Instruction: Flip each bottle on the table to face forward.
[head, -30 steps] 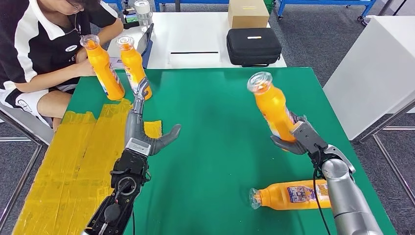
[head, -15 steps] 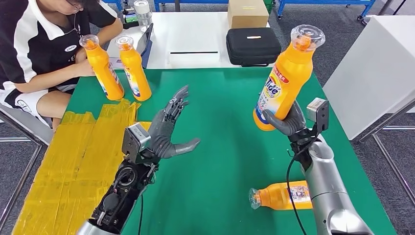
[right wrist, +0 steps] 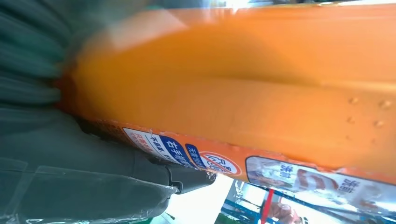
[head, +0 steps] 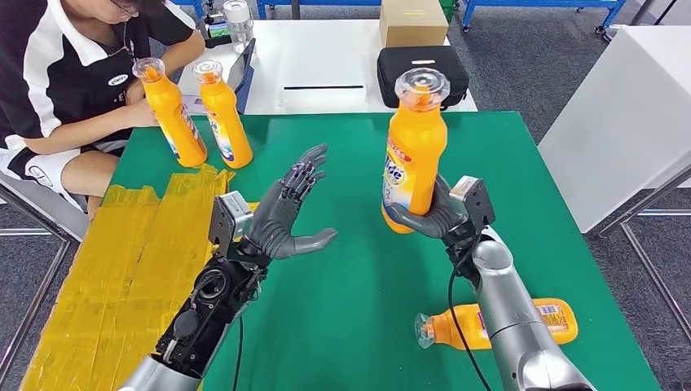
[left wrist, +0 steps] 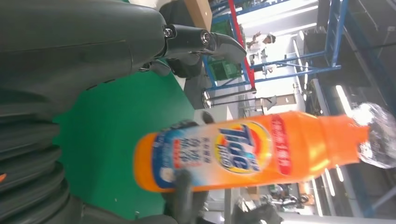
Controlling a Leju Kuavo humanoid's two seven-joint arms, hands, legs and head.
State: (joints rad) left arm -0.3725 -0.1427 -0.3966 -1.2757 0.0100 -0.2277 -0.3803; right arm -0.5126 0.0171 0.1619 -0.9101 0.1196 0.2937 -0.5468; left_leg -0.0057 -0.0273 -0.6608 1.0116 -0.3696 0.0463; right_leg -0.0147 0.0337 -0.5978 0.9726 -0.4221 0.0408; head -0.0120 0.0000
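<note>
My right hand (head: 436, 217) grips an orange Tide bottle (head: 413, 151) near its base and holds it upright above the green table (head: 358, 163), clear cap on top. The same held bottle (left wrist: 261, 151) (right wrist: 243, 93) shows in both wrist views. My left hand (head: 281, 213) is raised, open, fingers spread, a short way left of the bottle and not touching it. A second orange bottle (head: 521, 322) lies on its side near the table's front right, partly behind my right arm. Two more orange bottles (head: 173, 111) (head: 222, 111) stand upright at the far left.
A seated person (head: 73, 65) at the far left touches one standing bottle. Yellow tape (head: 122, 269) covers the table's left part. Behind it stands a white table (head: 326, 65) with a black case (head: 422, 75) and a cardboard box (head: 412, 21).
My right hand lifted the bottle, turned it upright, then carried it left toward the table's middle. My left hand moved toward the bottle.
</note>
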